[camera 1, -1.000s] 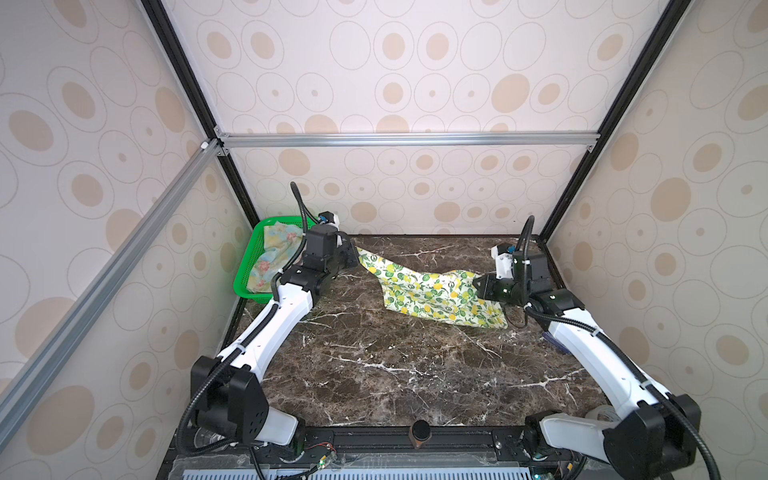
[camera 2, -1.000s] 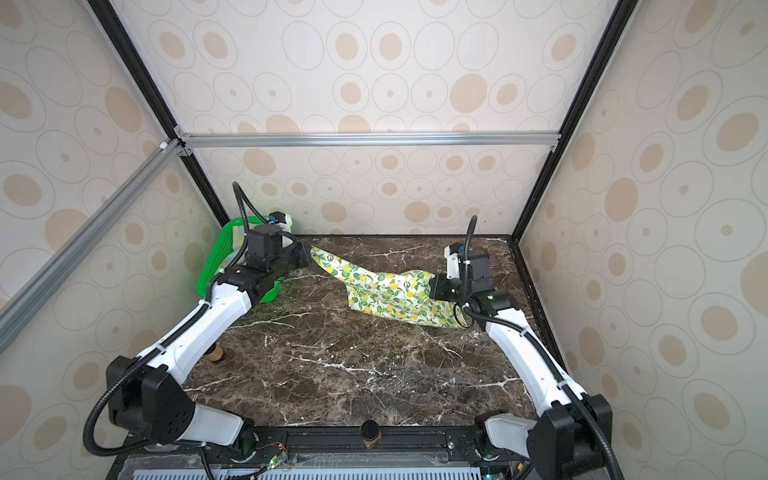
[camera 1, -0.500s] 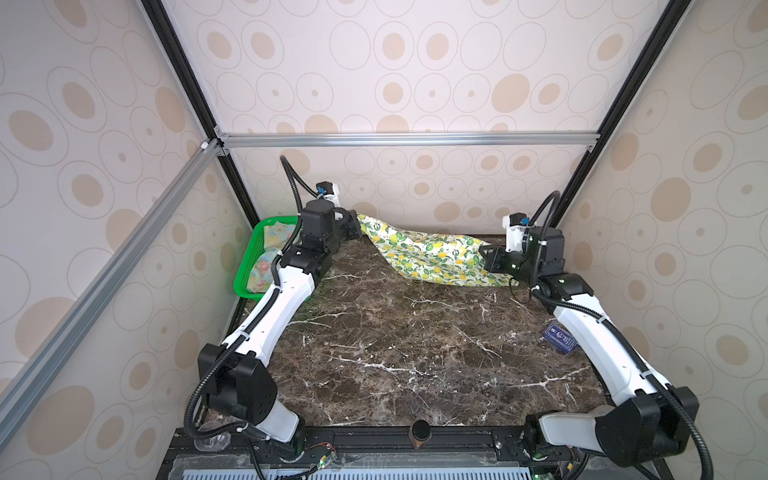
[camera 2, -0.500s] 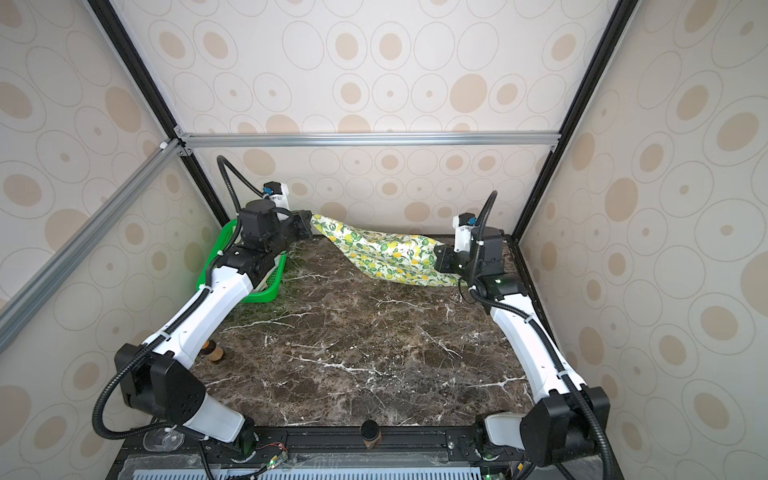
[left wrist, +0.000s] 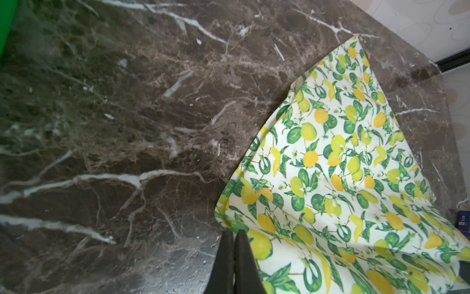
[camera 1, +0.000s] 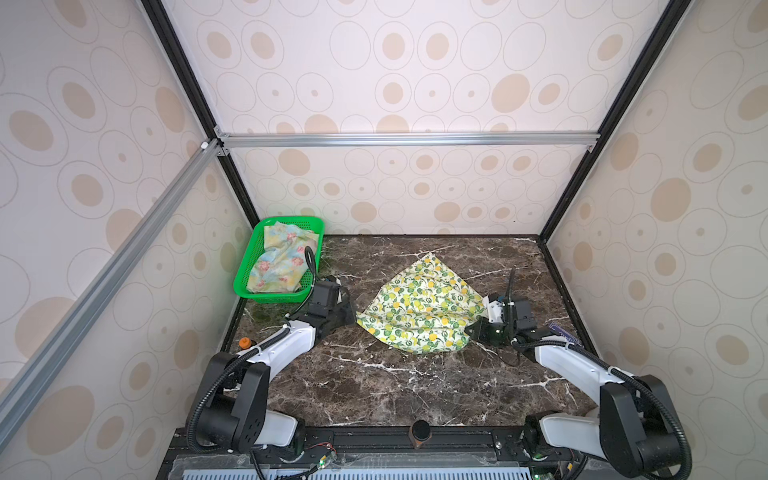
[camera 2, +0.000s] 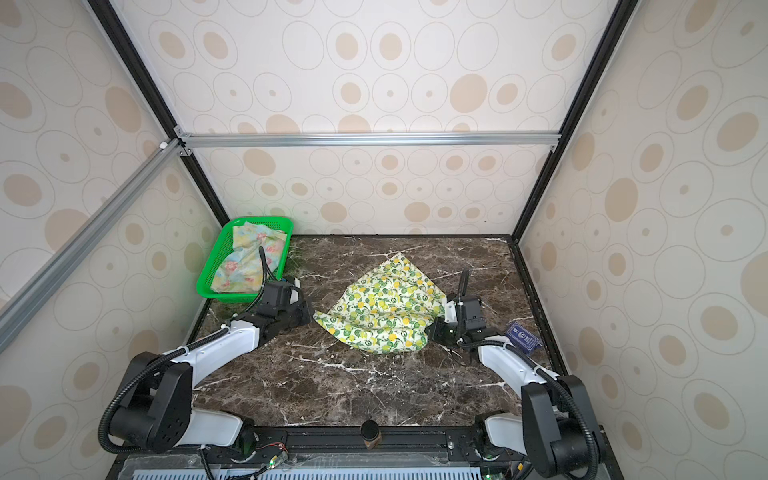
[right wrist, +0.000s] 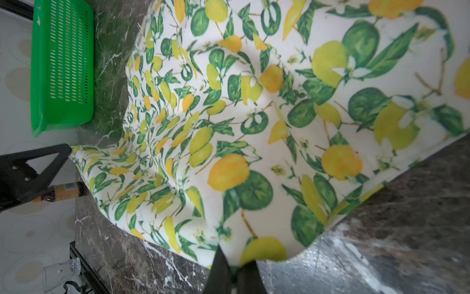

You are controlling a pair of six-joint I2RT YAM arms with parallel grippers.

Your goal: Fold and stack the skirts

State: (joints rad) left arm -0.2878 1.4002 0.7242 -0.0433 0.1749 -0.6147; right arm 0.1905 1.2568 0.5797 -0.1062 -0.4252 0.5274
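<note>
Clamped on the lemon skirt (camera 1: 419,309) at two ends: left gripper (camera 1: 354,319), jaws together on the cloth's left corner, centre-left in both top views; right gripper (camera 1: 474,330), jaws together on the opposite edge, centre-right, with thin cloth nipped at the tips in the right wrist view. Outward from the grips: draped slack and wrinkled over the middle of the marble table (camera 1: 374,386), far corner pointing toward the top of the frame, no clean fold to be seen. Further out, at centre-left against the wall: floral skirt (camera 1: 277,262), crumpled inside the green basket (camera 1: 266,296), untouched. Judged early in the job: nothing neatly folded, nothing stacked. Left to do, probably: fold the lemon one, pull the floral one from the basket, fold it, stack both. Counted: two skirts, one basket, two grippers, one small blue card (camera 1: 562,332) at the table's right edge, one brown bottle (right wrist: 63,192) on the table's left side.
</note>
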